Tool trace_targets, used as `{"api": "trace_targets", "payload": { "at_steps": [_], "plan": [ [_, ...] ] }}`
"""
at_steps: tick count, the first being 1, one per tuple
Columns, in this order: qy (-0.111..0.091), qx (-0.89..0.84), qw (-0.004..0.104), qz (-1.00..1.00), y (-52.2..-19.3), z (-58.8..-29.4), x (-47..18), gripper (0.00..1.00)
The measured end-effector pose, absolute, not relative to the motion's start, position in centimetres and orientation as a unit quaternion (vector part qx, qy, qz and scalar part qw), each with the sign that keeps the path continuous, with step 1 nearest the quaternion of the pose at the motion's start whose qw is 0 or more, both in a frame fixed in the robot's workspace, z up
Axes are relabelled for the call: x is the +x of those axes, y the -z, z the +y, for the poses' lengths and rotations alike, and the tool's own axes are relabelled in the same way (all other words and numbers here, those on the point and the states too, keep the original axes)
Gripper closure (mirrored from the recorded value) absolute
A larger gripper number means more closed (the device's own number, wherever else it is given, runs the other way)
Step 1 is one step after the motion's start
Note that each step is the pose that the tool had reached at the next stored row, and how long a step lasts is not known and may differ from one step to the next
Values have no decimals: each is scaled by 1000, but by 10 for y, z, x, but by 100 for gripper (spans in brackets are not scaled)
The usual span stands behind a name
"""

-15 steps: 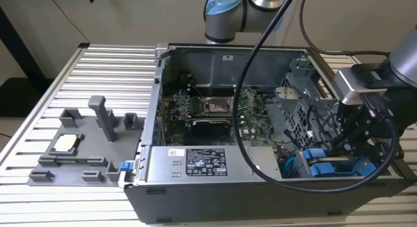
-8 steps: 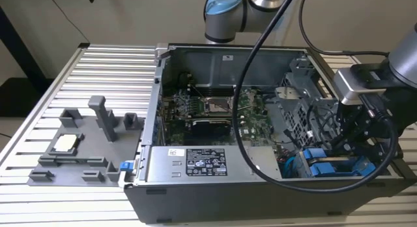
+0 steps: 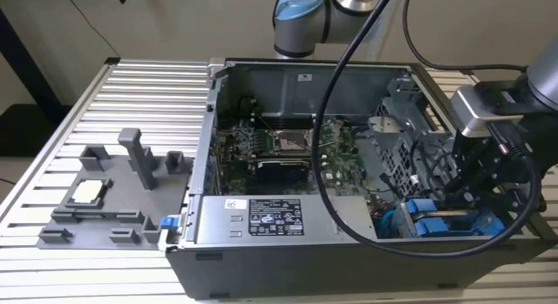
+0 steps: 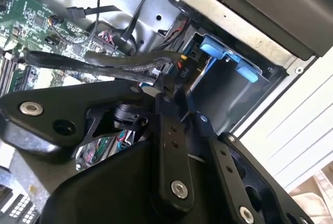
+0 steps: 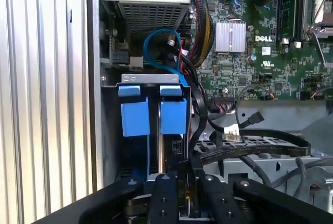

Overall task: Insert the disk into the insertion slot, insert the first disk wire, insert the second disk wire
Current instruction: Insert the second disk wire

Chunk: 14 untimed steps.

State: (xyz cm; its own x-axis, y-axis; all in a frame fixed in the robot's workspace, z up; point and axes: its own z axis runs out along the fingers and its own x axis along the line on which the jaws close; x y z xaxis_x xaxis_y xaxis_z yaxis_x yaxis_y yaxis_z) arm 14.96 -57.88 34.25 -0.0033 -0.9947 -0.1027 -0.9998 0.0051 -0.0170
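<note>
Setting: an open computer case [image 3: 288, 252] lies on its side on a ribbed metal bench [image 3: 131, 108], with its green circuit board [image 3: 288, 147] facing up.

Arm: the robot arm comes in from the exterior view's right, and its black gripper [image 3: 475, 180] reaches down into the case corner on that side.

Jaws: in both wrist views the two black fingers [image 5: 165, 198] stand close together around a small dark wire plug [image 4: 183, 70]. I cannot tell for certain whether they pinch it.

Disk: it sits inside the insertion slot [image 5: 112, 130], seen edge-on in the first wrist view, just ahead of the fingertips. Its blue carrier tabs [image 5: 153, 110] stand side by side at the mouth of the bay; they also appear in the exterior view [image 3: 445, 219] below the gripper.

Insertion slot: a grey sheet-metal bay in the case corner, beside the power supply box [image 3: 279, 219] with its white label.

Wires: a blue cable [image 5: 161, 50] loops between the bay and the power supply, next to a bundle of black, red and yellow leads [image 5: 200, 31]. A flat black cable [image 5: 250, 148] runs from the gripper across the metal cage toward the circuit board.

Bench, exterior view's left: a grey holder block [image 3: 109, 199] with upright posts stands apart from the case, with a small pale part [image 3: 90, 191] resting on it.
</note>
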Motion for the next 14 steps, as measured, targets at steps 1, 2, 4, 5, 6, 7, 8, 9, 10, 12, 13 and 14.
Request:
{"api": "trace_targets", "payload": {
  "at_steps": [1,2,4,5,6,7,8,9,10,12,13,14],
  "plan": [
    [-30,-705,42,708,-343,-579,150,77],
    [-30,-705,43,708,-343,-579,150,77],
    [-30,-705,42,708,-344,-579,150,77],
    [-30,-705,42,708,-345,-579,150,77],
    [-30,-705,42,708,-347,-579,150,77],
    [-30,-705,42,708,-349,-579,150,77],
    [-30,-705,42,708,-351,-579,150,77],
    [-30,-705,42,708,-352,-579,150,77],
    [-30,-705,42,708,-353,-579,150,77],
    [-30,-705,42,708,-360,-579,150,77],
    [-30,-705,42,708,-365,-579,149,77],
    [-30,-705,42,708,-369,-579,149,77]
  ]
}}
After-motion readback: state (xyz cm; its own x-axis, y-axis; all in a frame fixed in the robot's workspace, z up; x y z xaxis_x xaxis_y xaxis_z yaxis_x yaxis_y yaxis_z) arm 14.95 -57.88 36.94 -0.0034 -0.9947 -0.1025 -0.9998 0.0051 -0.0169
